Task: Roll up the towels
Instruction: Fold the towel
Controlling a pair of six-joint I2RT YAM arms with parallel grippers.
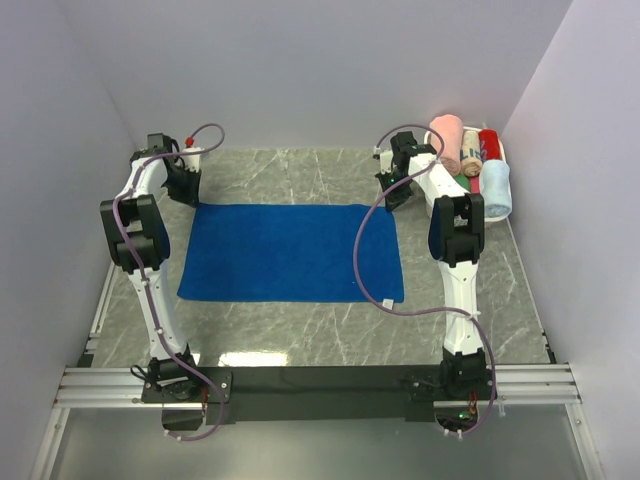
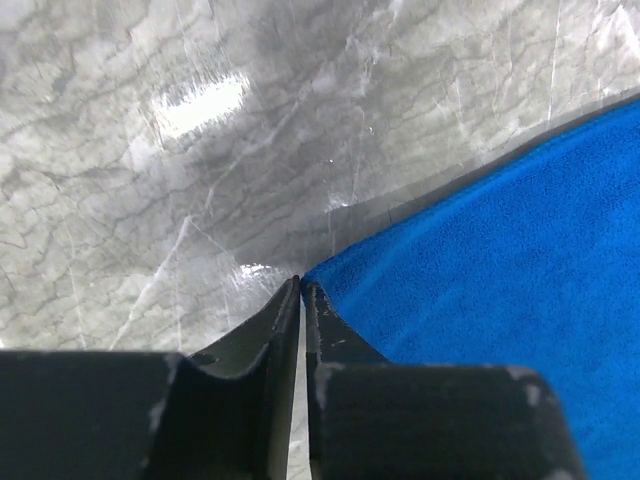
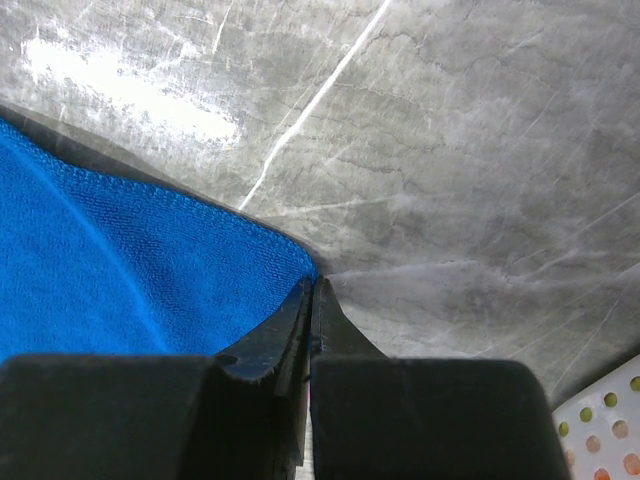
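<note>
On the grey marble table (image 1: 300,330), between the 2 arms, the royal blue towel (image 1: 290,252) lies spread flat in 1 layer, its long sides running left to right. That probably puts 1 far corner within reach of each arm. The left gripper (image 2: 301,283) sits at the far left corner with its jaws drawn to a thin slit, tips touching the cloth's point. The right gripper (image 3: 312,283) sits at the far right corner, jaws pressed together against that corner. Whether either one has fabric caught between its tips cannot be told from these views. Working both far corners at once looks meant to turn the far edge over evenly, so the roll starts straight and runs toward the near side. The pale blue towel (image 1: 497,188) is already a roll, lying in the white perforated basket (image 3: 610,415) at the far right, well apart from the work. By count there are 2 grippers, 1 flat towel and 1 basket. The basket holds what looks like 5 rolls: pink (image 1: 447,140), a pale patterned one (image 1: 470,150), red (image 1: 489,140), a sliver of green (image 1: 476,184) and the pale blue.
</note>
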